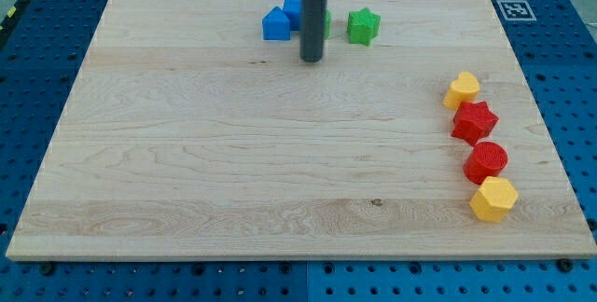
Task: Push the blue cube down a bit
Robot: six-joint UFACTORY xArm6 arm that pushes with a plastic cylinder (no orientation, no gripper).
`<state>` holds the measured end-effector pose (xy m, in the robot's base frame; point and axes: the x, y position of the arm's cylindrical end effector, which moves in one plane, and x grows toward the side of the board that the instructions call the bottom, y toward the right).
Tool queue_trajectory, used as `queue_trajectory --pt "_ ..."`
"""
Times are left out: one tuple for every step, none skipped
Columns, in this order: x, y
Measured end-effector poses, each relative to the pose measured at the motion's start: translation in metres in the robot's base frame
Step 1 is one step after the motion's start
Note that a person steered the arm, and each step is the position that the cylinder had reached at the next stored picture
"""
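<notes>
On the board point(187, 181), two blue blocks point(276, 24), two green, two red, two yellow.

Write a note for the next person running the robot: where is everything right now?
My tip is on the board near the view's top, just below the top cluster of blocks.
Blue cube sits at the view's top, partly hidden behind the rod; a second blue block is to its left.
A green block peeks out right of the rod, and a green star lies further right.
Done: nothing that I can tell; the cube is still at the top.
Left: get the tip above the cube, then push it down a bit.
</notes>
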<state>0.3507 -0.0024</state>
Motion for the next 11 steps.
queue_trajectory --pt "-0.004 -0.062" --pt "-0.034 -0.119" --pt "-0.082 -0.123" --pt "-0.123 -0.089" --pt "-0.14 -0.019" --pt "-0.139 -0.007" --pt "-0.139 -0.007" --pt "-0.132 -0.007" --pt "-0.119 -0.007" --pt "-0.108 -0.007" --pt "-0.102 -0.007"
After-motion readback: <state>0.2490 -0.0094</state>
